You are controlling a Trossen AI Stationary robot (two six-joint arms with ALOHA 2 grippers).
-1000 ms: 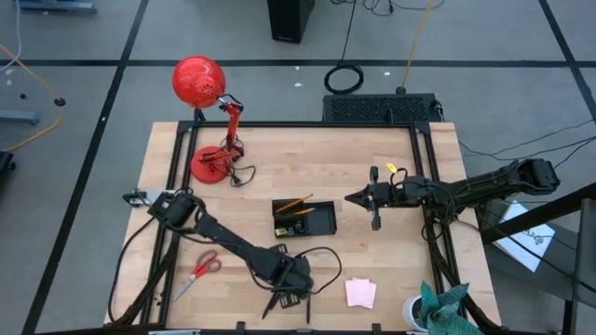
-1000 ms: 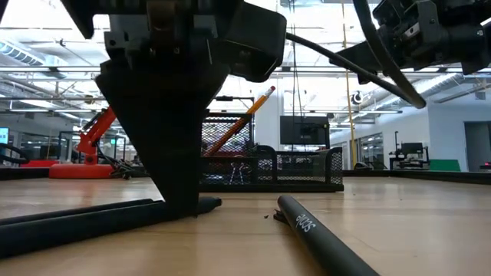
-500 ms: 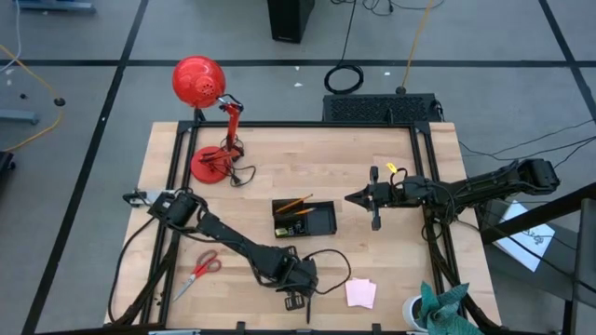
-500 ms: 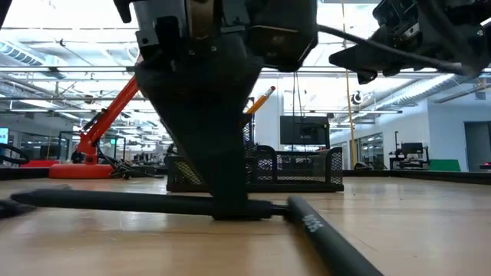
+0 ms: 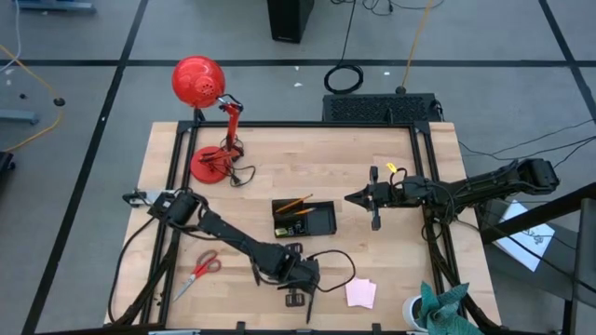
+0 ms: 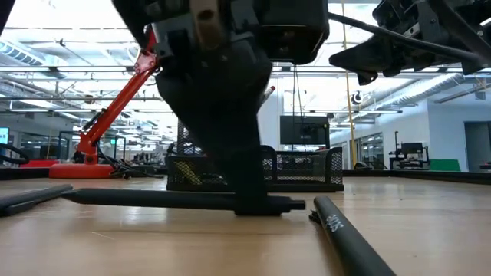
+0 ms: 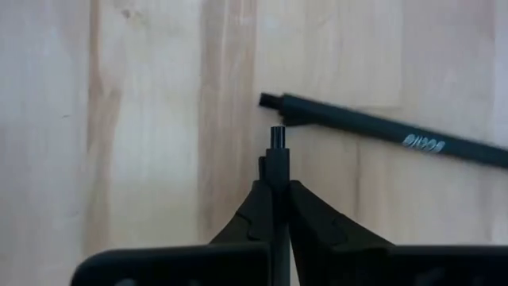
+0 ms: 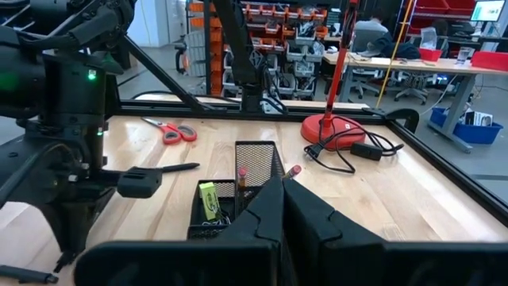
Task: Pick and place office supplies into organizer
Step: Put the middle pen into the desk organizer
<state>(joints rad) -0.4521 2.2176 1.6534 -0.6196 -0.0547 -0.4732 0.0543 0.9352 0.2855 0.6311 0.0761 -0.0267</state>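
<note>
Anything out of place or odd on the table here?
Nothing damaged or spilled. The scissors, sticky pad and a second pen lie loose outside the organizer. The left gripper is shut on a pen at the table's front edge.

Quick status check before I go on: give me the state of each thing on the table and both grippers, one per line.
left gripper: shut on a dark pen, down at the table's front edge
held pen: flat on the wood
second pen: loose, lying free
organizer: holds pencils and a yellow-green piece
scissors: loose on the table
sticky-note pad: loose
right gripper: shut, empty, raised beside the organizer
</note>
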